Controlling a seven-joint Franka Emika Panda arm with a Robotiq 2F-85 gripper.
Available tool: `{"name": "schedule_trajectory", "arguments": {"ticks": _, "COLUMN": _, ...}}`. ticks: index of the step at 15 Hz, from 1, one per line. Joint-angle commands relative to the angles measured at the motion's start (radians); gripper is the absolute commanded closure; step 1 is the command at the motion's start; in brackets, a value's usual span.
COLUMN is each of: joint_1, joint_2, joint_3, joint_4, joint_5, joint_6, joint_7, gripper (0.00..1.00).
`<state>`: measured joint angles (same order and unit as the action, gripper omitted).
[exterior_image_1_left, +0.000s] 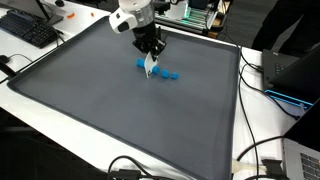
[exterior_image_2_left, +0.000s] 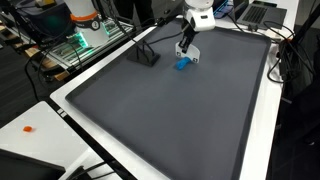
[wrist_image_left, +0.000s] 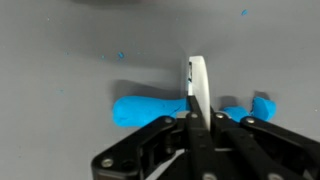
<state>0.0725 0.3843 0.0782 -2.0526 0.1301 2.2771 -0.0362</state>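
The jaws are closed on a thin white strip (wrist_image_left: 198, 85), which is held between the fingertips of the gripper (wrist_image_left: 197, 120). In the wrist view the strip is crossed behind by a blue lump (wrist_image_left: 145, 108); whether they touch cannot be told. Smaller blue pieces (exterior_image_1_left: 170, 74) are strung out to its right on the grey mat (exterior_image_1_left: 120, 125). A black stand (exterior_image_2_left: 147, 55) is seen farther off.

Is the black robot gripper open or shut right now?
Shut: in the wrist view the black gripper clamps a thin white flat blade, fingers together.
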Motion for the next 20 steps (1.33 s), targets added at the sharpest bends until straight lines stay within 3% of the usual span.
{"name": "schedule_trajectory", "arguments": {"ticks": 1, "joint_1": -0.008, "joint_2": 0.032, "joint_3": 0.009, "joint_4": -0.020, "joint_5": 0.000, "joint_6": 0.025, "joint_7": -0.024, "gripper": 0.99}}
{"name": "schedule_trajectory", "arguments": {"ticks": 20, "joint_1": -0.031, "joint_2": -0.020, "joint_3": 0.021, "joint_4": -0.023, "joint_5": 0.039, "joint_6": -0.018, "joint_7": -0.039, "gripper": 0.99}}
